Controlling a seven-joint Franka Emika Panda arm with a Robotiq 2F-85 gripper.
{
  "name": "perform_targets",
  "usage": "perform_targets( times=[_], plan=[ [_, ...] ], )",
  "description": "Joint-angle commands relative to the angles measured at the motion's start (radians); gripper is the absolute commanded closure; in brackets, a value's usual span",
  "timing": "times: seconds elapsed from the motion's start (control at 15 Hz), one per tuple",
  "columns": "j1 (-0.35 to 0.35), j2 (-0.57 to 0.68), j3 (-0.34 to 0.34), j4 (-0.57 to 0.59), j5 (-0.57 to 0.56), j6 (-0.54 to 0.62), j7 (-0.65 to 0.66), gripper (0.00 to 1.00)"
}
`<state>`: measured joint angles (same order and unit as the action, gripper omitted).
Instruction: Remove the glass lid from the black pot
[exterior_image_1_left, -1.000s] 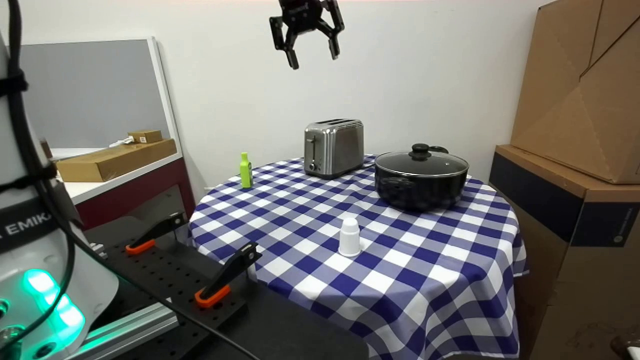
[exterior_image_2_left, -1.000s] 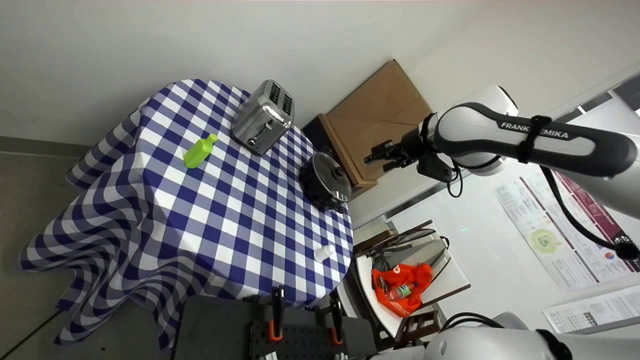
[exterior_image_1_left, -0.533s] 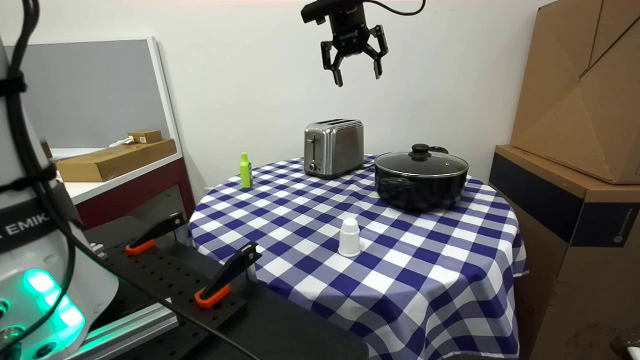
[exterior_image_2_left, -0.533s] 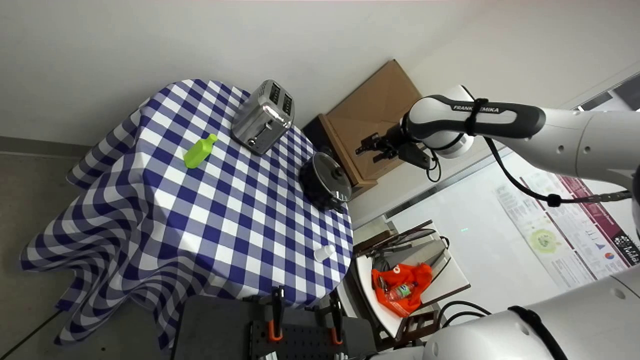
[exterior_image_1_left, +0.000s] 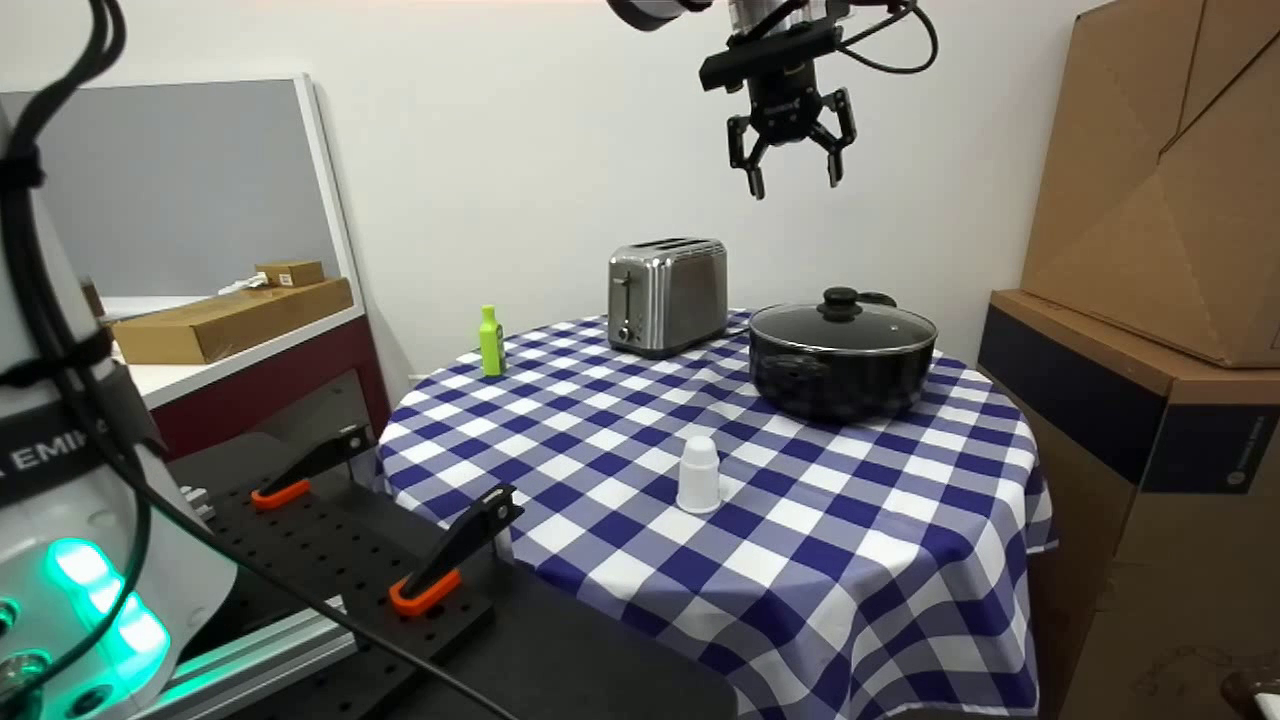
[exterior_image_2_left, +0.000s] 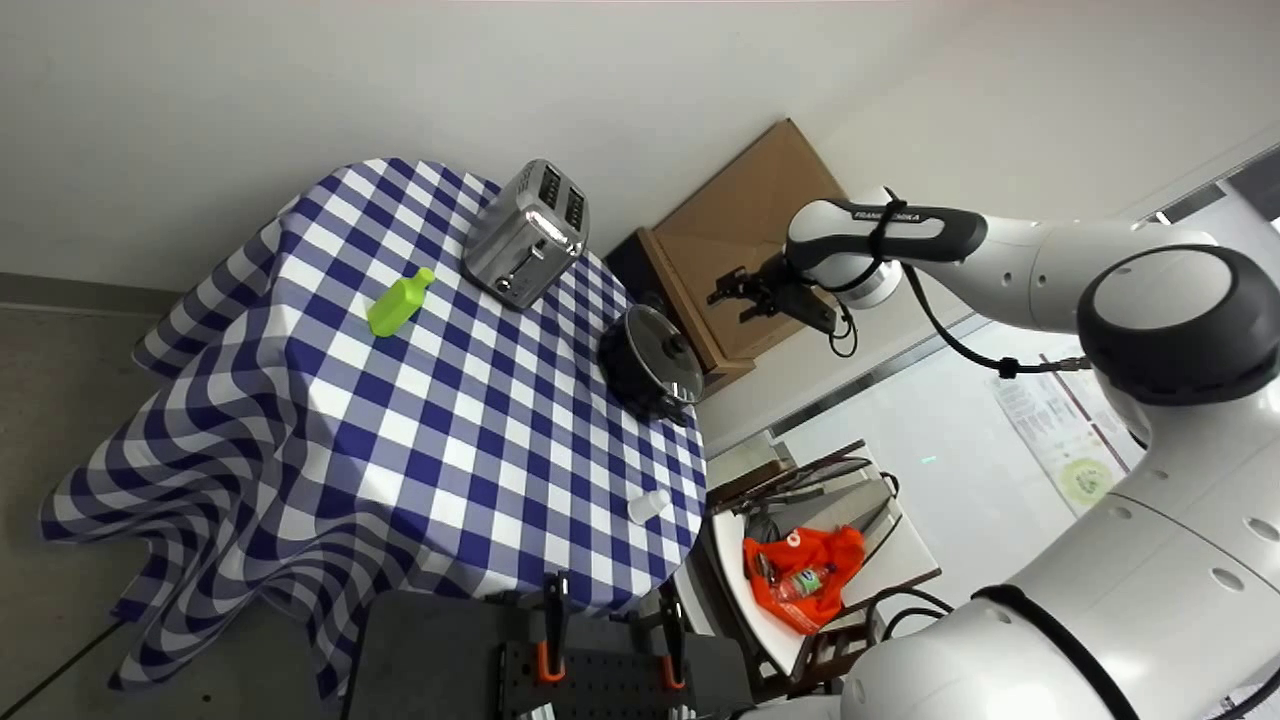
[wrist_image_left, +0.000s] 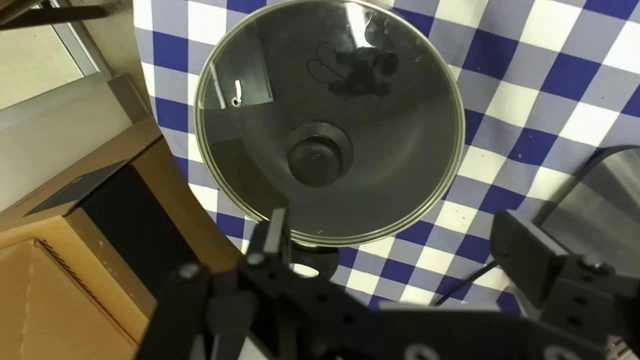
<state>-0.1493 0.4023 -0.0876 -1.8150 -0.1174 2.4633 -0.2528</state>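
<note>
The glass lid (exterior_image_1_left: 785, 325) with its dark knob (exterior_image_1_left: 839, 304) sits on the black pot (exterior_image_1_left: 845, 385) at the table's edge, in both exterior views; the lid (exterior_image_2_left: 652, 340) and pot (exterior_image_2_left: 622, 375) also show there. In the wrist view the lid (wrist_image_left: 400, 155) and knob (wrist_image_left: 316, 161) fill the upper middle, and a pot handle (wrist_image_left: 322, 262) shows below the rim. My gripper (exterior_image_1_left: 796, 188) is open and empty, pointing down, well above the pot and a little to the toaster side. Its fingers (wrist_image_left: 392, 225) are wide apart in the wrist view, with the knob beyond them.
A steel toaster (exterior_image_1_left: 668, 297) stands beside the pot. A green bottle (exterior_image_1_left: 492, 342) and a white cup (exterior_image_1_left: 699, 476) stand on the checked tablecloth (exterior_image_1_left: 600, 440). Large cardboard boxes (exterior_image_1_left: 1170, 200) stand close to the pot's outer side.
My gripper has moved from above the toaster towards the pot and down, staying open. The lid, pot and other objects have not moved.
</note>
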Motion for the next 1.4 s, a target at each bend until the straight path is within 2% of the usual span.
perform_targets(
  times=[0.0,0.47,1.0,1.07,1.13,1.33],
  plan=[
    [-0.045,0.141,0.017,0.176,0.049,-0.049,-0.045,0.0],
    [-0.077,0.342,0.032,0.376,0.055,-0.104,-0.047,0.0],
    [-0.087,0.451,0.033,0.486,0.049,-0.187,-0.043,0.0],
    [-0.086,0.458,0.032,0.494,0.047,-0.193,-0.041,0.11],
    [-0.086,0.464,0.031,0.502,0.047,-0.199,-0.039,0.25],
    [-0.084,0.48,0.031,0.523,0.047,-0.214,-0.032,0.48]
  ],
)
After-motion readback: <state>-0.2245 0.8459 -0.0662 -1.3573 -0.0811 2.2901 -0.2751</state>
